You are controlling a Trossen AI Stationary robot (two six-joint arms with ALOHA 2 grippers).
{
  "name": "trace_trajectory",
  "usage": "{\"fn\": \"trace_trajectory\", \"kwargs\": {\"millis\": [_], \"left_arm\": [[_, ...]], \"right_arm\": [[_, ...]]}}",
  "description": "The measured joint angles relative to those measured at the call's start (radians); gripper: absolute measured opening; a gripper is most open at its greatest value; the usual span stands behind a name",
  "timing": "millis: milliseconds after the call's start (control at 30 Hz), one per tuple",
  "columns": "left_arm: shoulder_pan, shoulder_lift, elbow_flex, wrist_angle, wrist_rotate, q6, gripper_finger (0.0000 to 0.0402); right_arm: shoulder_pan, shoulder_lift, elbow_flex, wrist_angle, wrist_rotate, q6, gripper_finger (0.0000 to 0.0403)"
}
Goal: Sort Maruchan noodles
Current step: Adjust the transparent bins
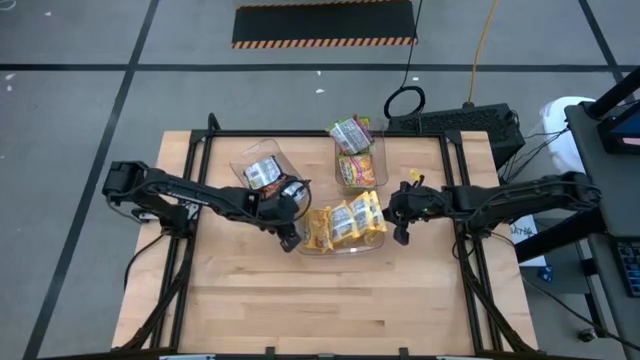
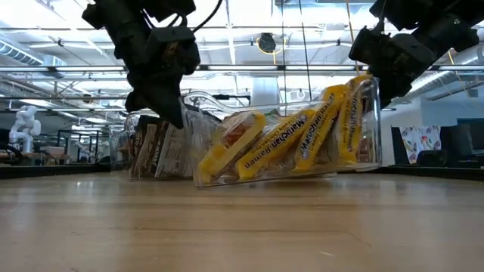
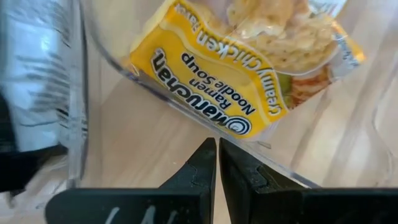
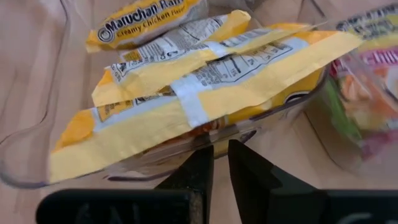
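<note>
Although the clear walls of the bins blur what lies inside, we can read yellow Maruchan packets [image 1: 345, 222] standing on edge in the middle bin [image 1: 375, 243], which rests tilted on the table [image 1: 330, 310]. We find the dark packets [image 1: 263, 175] in the left bin [image 1: 240, 165] harder to make out; in the low view they are half hidden behind the left arm, and the left wrist view cuts them off at its edge. The lime-green and pink packets [image 1: 352, 135] fill the far bin [image 1: 380, 160], of which the right wrist view catches only a corner.

We see the left gripper [image 1: 291, 240] reaching in from the left, angled down at the near left corner of the middle bin; its fingers [image 3: 202, 165] stand almost together with only a thin slit between them, and they hold the bin's rim.

We see the right gripper [image 1: 401, 236] stretched in from the right, just beside that bin's right end, raised off the table in the low view. Its fingers [image 4: 198, 167] stand slightly apart, a narrow gap between them, gripping the bin's rim, with the yellow packets just beyond the tips.
</note>
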Motion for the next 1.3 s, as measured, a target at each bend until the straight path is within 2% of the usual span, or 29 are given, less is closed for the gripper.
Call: {"fn": "trace_trajectory", "kwargs": {"millis": [167, 567, 733, 900, 1100, 1300], "left_arm": [[0.000, -0.049, 0.001, -0.030, -0.019, 0.036, 0.0026], [0.000, -0.083, 0.001, -0.041, -0.021, 0.033, 0.0026], [-0.002, -0.167, 0.001, -0.060, -0.026, 0.022, 0.0026], [-0.021, -0.269, 0.001, -0.230, -0.082, -0.018, 0.0026], [-0.045, -0.373, 0.001, -0.544, -0.175, -0.150, 0.0026], [-0.029, -0.382, -0.020, -0.696, -0.225, -0.222, 0.0026]], "right_arm": [[0.000, -0.032, 0.000, -0.046, 0.000, 0.000, 0.0044], [0.000, -0.052, 0.002, -0.096, 0.000, 0.000, 0.0043], [0.000, -0.105, 0.002, -0.084, 0.000, 0.000, 0.0043], [0.000, -0.175, 0.002, -0.077, 0.001, 0.000, 0.0043], [0.000, -0.225, 0.001, 0.022, 0.001, -0.027, 0.0037], [0.000, -0.234, 0.000, 0.117, 0.000, -0.094, 0.0003]]}}
